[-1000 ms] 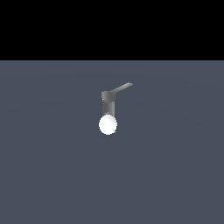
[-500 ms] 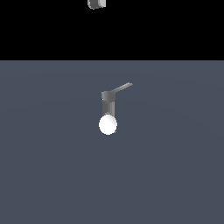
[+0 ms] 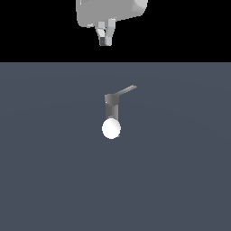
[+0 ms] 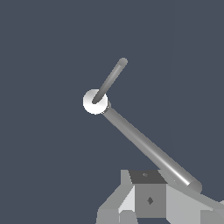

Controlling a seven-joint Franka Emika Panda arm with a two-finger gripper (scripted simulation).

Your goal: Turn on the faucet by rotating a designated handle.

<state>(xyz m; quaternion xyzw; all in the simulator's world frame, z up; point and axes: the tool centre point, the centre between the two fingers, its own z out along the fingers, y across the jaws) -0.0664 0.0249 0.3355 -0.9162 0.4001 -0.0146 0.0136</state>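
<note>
In the exterior view the dark grey faucet [image 3: 112, 107] stands on the grey floor, its white ball [image 3: 111, 128] at the low end. The thin light grey handle [image 3: 127, 90] juts from its blocky head toward the exterior view's right. My pale grey gripper [image 3: 106, 41] hangs well above and behind the faucet, touching nothing, fingers close together and empty. In the wrist view the white ball [image 4: 95, 101] shows with the thin handle [image 4: 111, 78] crossing it, and the thicker column [image 4: 148, 146] runs toward my gripper [image 4: 148, 199].
A flat dark grey-blue floor [image 3: 54, 180] spreads around the faucet, with a black background above it. No other objects show.
My gripper has come down into the exterior view from the top edge and now shows with its body and fingers. The faucet and handle have not moved.
</note>
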